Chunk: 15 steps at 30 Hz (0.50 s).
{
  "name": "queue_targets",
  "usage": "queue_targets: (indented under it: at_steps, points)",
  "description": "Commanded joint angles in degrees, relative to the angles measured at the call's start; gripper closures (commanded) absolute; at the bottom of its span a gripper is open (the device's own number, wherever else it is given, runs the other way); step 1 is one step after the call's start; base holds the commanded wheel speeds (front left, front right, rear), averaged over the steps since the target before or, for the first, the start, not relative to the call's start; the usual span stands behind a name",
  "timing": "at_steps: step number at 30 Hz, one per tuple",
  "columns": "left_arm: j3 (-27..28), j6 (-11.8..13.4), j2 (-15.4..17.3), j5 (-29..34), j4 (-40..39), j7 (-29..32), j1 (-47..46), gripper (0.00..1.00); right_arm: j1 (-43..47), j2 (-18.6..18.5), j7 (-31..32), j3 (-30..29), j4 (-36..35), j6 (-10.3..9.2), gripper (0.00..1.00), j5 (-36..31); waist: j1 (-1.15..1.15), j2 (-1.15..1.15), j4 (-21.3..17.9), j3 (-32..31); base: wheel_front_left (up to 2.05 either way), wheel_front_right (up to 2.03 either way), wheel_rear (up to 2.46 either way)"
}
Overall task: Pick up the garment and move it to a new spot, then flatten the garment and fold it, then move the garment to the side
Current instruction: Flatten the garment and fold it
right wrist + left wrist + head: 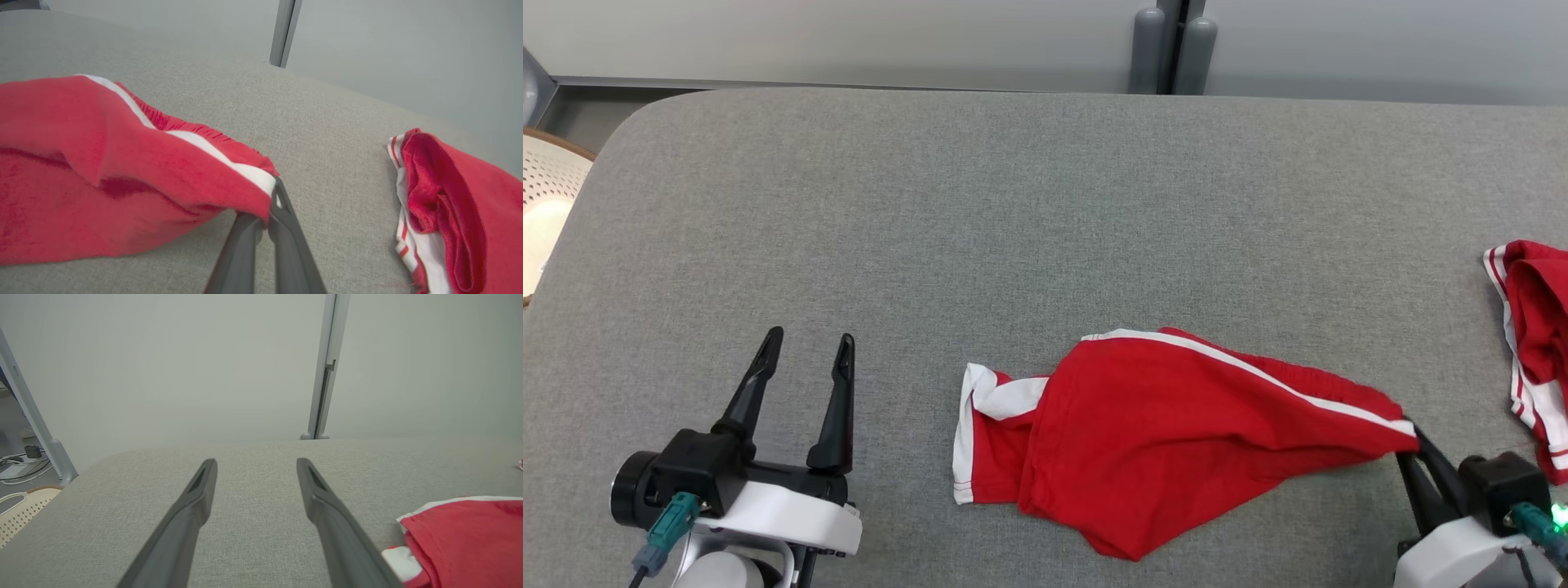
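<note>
The garment (1168, 433) is a pair of red shorts with white stripes, rumpled on the grey table (1013, 212) near its front edge. My right gripper (1414, 439) is shut on the garment's right corner, which is stretched out to a point; in the right wrist view the garment (122, 171) rises from the shut fingertips (274, 196). My left gripper (809, 349) stands open at the lower left, nothing between its fingers, well left of the garment. In the left wrist view the open fingers (204, 486) point across bare table, with the garment's edge (461, 535) at the lower right.
A second red and white garment (1535, 343) lies at the table's right edge, also in the right wrist view (449, 212). A perforated cream basket (547, 204) stands off the table's left side. A grey post (1172, 49) rises behind the far edge.
</note>
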Motion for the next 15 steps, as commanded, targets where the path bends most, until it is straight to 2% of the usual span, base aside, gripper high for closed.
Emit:
queue_targets:
  at_steps: [1, 6, 7, 8, 9, 15]
  points:
    - [0.0, -0.3, 0.0, 0.4, 0.3, -0.2, -1.1, 0.00, 0.8, 0.4, -0.2, -0.3, 1.6, -0.05, 1.00, 0.3, 0.00, 0.00, 0.0, 0.0, 0.00, 0.00, 0.00]
    - [-0.2, -1.0, -0.8, 0.7, 0.9, -0.2, -1.3, 0.00, 1.2, 2.4, -1.9, -0.8, 6.6, -0.05, 1.00, 0.9, 0.00, 0.00, -0.1, 0.0, 0.00, 0.00, 0.00]
    - [-0.2, -1.2, -0.9, 0.9, 1.1, -0.2, -1.3, 0.00, 0.9, 2.9, -2.2, -1.1, 7.7, -0.05, 0.84, 1.1, 0.00, 0.00, -0.2, -0.1, 0.00, 0.00, 0.00]
    - [-0.1, -1.2, -1.0, 1.0, 1.2, -0.2, -1.2, 0.00, 0.5, 3.4, -2.4, -1.2, 8.7, -0.05, 0.52, 1.4, 0.00, 0.00, -0.3, -0.2, 0.00, 0.00, 0.00]
    - [-0.1, -1.3, -1.1, 1.1, 1.4, -0.2, -1.1, 0.00, 0.2, 3.9, -3.1, -1.5, 9.4, -0.05, 0.00, 1.7, 0.00, 0.00, -0.4, -0.4, 0.00, 0.00, 0.00]
    - [0.4, -1.5, -0.9, 1.4, 2.1, -0.1, 1.5, 0.00, 3.0, 5.5, -5.4, -4.4, 8.3, -0.05, 0.00, 3.7, 0.00, 0.00, -1.3, -2.6, 0.00, 0.00, 0.00]
